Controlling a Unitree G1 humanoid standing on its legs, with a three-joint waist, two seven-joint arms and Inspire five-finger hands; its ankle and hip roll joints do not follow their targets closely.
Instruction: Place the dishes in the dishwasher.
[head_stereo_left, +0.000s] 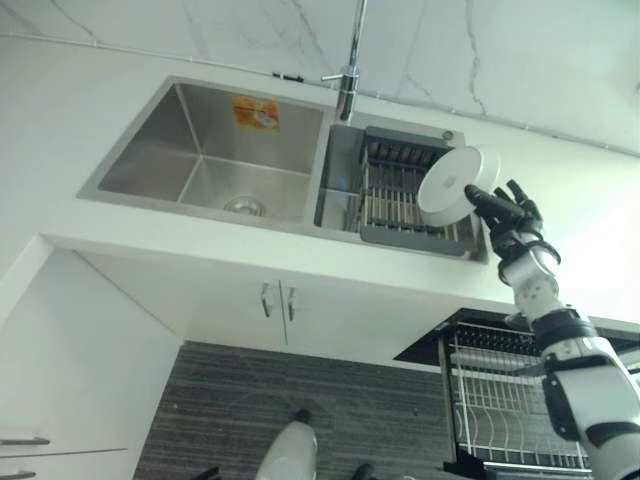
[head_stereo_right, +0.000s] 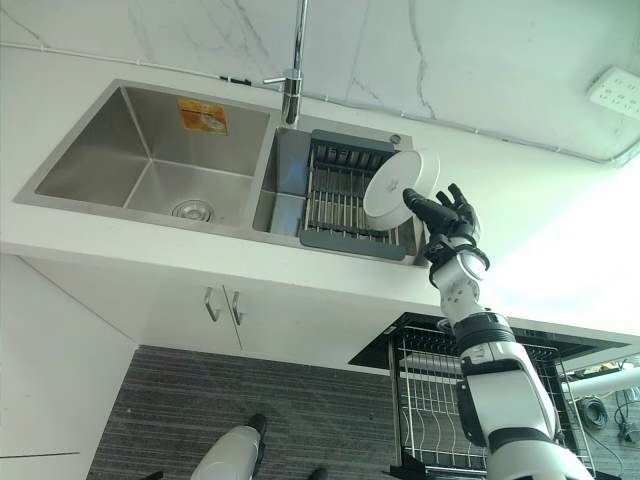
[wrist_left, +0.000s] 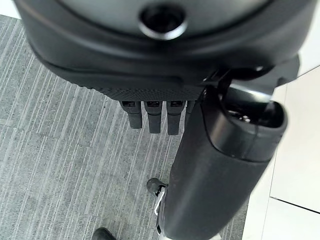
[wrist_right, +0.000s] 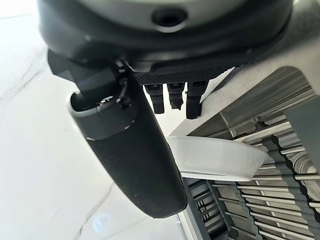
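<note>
A white round dish (head_stereo_left: 452, 186) stands on edge in the dark drying rack (head_stereo_left: 398, 192) in the sink's right basin. My right hand (head_stereo_left: 506, 214) is open at its rim, with the thumb (wrist_right: 131, 150) on one face and the fingers clear of the dish (wrist_right: 220, 159). The dishwasher's wire rack (head_stereo_left: 505, 400) stands pulled out below the counter, under my right arm, and holds no dishes where it shows. My left hand (wrist_left: 152, 112) hangs low over the grey floor, fingers relaxed and holding nothing.
A steel double sink (head_stereo_left: 195, 150) is set in the white counter, with a tall faucet (head_stereo_left: 348, 80) between its basins. White cabinet doors (head_stereo_left: 275, 300) sit below it. A wall socket (head_stereo_right: 620, 95) is at the far right.
</note>
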